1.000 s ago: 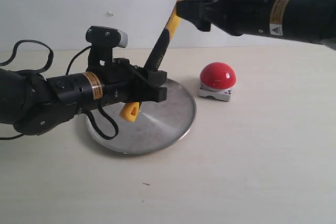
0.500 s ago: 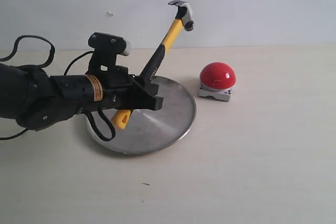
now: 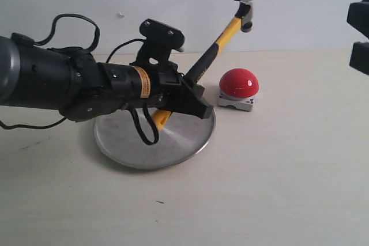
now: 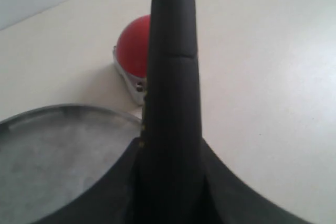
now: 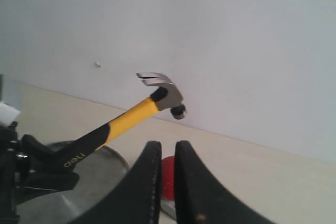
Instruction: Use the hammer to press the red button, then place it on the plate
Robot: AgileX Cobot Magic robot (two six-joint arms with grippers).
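Beige tabletop (image 3: 277, 188), center frame: the left gripper (image 3: 193, 99) clamps a yellow-and-black claw hammer (image 3: 222, 33) (head raised toward upper right) above the round silver metal plate (image 3: 173, 148), beside a glossy red dome button (image 3: 239, 82); right gripper (image 5: 164, 177) nearly closed, empty.

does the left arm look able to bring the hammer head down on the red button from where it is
Probably yes. The left gripper holds the hammer by its handle, head raised above and just behind the red button, with nothing between them. The right gripper is off to the side.
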